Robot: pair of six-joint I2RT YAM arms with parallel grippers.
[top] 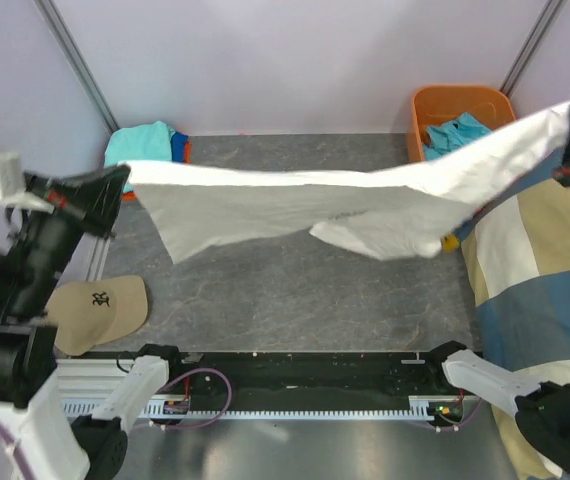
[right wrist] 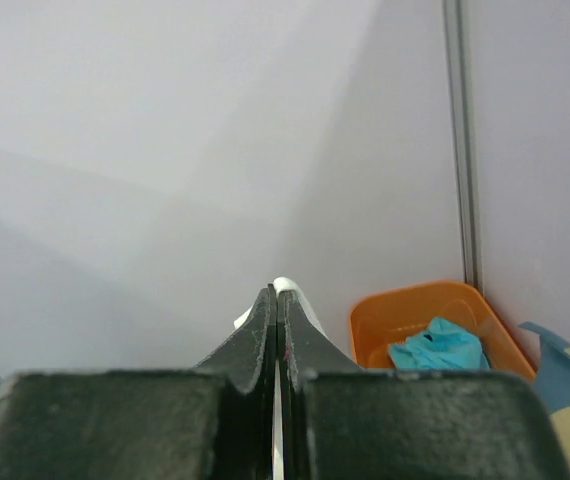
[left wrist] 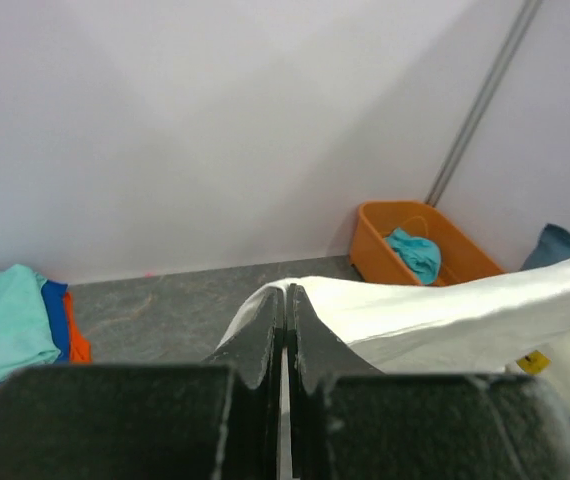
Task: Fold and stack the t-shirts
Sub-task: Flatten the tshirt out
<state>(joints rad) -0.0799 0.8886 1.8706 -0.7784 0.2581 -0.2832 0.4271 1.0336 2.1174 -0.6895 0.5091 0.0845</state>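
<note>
Landmark: orange plastic bin (left wrist: 367, 250), rectangular, open-topped, at the back of the grey mottled tabletop (left wrist: 165, 310).

- Inside the bin: crumpled teal cloth (left wrist: 415, 255), bunched low.
- Left of the bin and nearer the lens: left gripper (left wrist: 286, 295), black fingers pressed together, with an edge of the large white cotton t-shirt (left wrist: 445, 320) pinched between them.
- The shirt stretches rightward, passing in front of the bin and off frame.
- Well left of the bin: folded light teal t-shirt (left wrist: 5, 325) on top of a blue t-shirt (left wrist: 57, 310) and an orange t-shirt (left wrist: 77, 342).
- Behind the bin: grey metal pole (left wrist: 480, 110) against the pale wall.
- Right of the bin: blue cushion corner (left wrist: 560, 245).
</note>
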